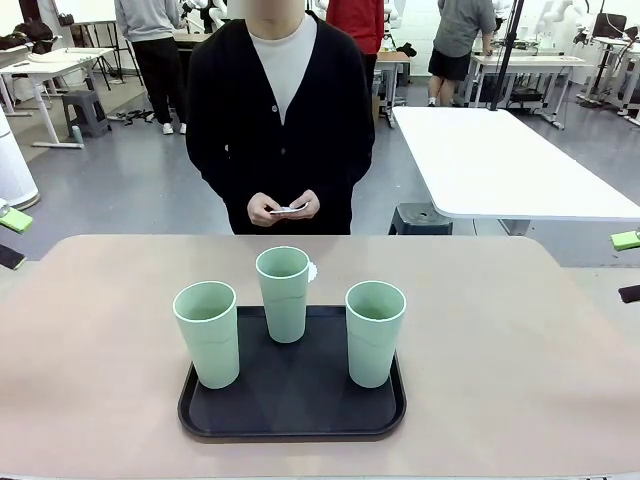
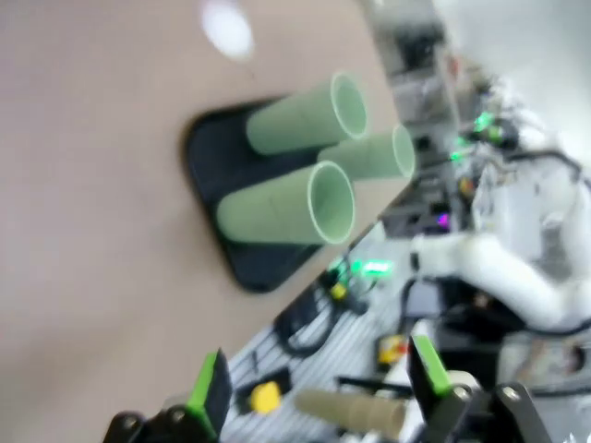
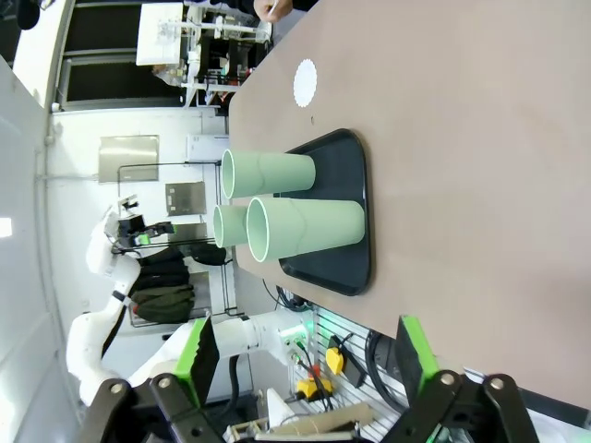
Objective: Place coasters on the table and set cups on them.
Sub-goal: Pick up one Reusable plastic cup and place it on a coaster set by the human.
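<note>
Three mint-green cups stand upright on a black tray [image 1: 290, 415]: the left cup [image 1: 207, 333], the middle cup [image 1: 284, 293] and the right cup [image 1: 374, 332]. One white coaster [image 1: 311, 270] lies on the tan table [image 1: 100, 340] just behind the middle cup, partly hidden by it. The person's hands hold more coasters [image 1: 288, 209] at waist height. My left gripper [image 1: 10, 238] is at the far left edge and my right gripper [image 1: 628, 266] at the far right edge. Both are open, hold nothing and are far from the cups. The coaster [image 3: 305, 82] lies flat beyond the tray [image 3: 346, 212].
The person stands at the far side of the table, facing it. A white table [image 1: 500, 160] stands behind on the right, with a dark stool under it. Bare tabletop lies on both sides of the tray and in front of the person.
</note>
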Controlling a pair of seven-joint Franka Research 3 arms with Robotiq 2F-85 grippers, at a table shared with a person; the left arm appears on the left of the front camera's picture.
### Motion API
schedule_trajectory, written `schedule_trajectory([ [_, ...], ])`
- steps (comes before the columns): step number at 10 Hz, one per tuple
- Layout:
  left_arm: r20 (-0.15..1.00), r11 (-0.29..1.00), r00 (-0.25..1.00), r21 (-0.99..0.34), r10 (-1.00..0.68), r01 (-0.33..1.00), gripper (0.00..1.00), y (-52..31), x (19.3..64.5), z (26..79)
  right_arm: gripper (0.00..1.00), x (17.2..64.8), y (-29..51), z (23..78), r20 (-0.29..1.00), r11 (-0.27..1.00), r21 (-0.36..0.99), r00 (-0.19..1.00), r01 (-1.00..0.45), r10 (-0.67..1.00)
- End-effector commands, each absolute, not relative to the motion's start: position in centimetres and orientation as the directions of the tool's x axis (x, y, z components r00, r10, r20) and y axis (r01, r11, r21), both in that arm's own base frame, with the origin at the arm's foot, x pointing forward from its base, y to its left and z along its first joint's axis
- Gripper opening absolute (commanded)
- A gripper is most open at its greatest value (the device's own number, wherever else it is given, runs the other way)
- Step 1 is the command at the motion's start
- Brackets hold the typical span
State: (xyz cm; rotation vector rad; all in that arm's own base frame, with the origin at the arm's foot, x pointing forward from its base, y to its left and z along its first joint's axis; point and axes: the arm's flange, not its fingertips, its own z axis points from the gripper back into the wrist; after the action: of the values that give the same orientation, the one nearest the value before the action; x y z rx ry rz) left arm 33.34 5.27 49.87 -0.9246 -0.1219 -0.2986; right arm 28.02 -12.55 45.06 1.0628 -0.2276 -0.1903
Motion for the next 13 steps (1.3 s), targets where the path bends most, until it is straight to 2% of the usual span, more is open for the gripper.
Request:
schedule_trajectory([
  [1,0.333,0.600,0.826,-0.571,-0.455,0.560,1.00,2.4,33.6,51.5,1.00,28.0,-12.6,45.0,0.094,0.465,0.884,0.961,0.040,-0.261],
  [3,0.320,0.661,0.729,-0.310,-0.605,0.684,1.00,-2.3,34.6,50.9,1.00,28.0,-12.6,45.0,0.094,0.465,0.884,0.961,0.040,-0.261],
  [5,0.335,0.611,0.605,-0.099,-0.722,0.785,1.00,-6.0,33.9,49.7,1.00,28.0,-12.6,45.0,0.094,0.465,0.884,0.961,0.040,-0.261],
  [7,0.335,0.563,0.538,-0.024,-0.774,0.826,1.00,-7.5,33.5,49.2,1.00,28.0,-12.6,45.0,0.094,0.465,0.884,0.961,0.040,-0.261],
  [9,0.269,0.539,0.531,-0.047,-0.804,0.841,1.00,-8.3,32.9,49.5,1.00,28.0,-12.6,45.0,0.094,0.465,0.884,0.961,0.040,-0.261],
  [10,0.314,0.554,0.535,-0.033,-0.785,0.832,1.00,-8.6,33.8,49.5,1.00,28.0,-12.6,45.0,0.094,0.465,0.884,0.961,0.040,-0.261],
  [13,0.314,0.554,0.535,-0.033,-0.785,0.832,1.00,-8.6,33.8,49.5,1.00,28.0,-12.6,45.0,0.094,0.465,0.884,0.961,0.040,-0.261],
])
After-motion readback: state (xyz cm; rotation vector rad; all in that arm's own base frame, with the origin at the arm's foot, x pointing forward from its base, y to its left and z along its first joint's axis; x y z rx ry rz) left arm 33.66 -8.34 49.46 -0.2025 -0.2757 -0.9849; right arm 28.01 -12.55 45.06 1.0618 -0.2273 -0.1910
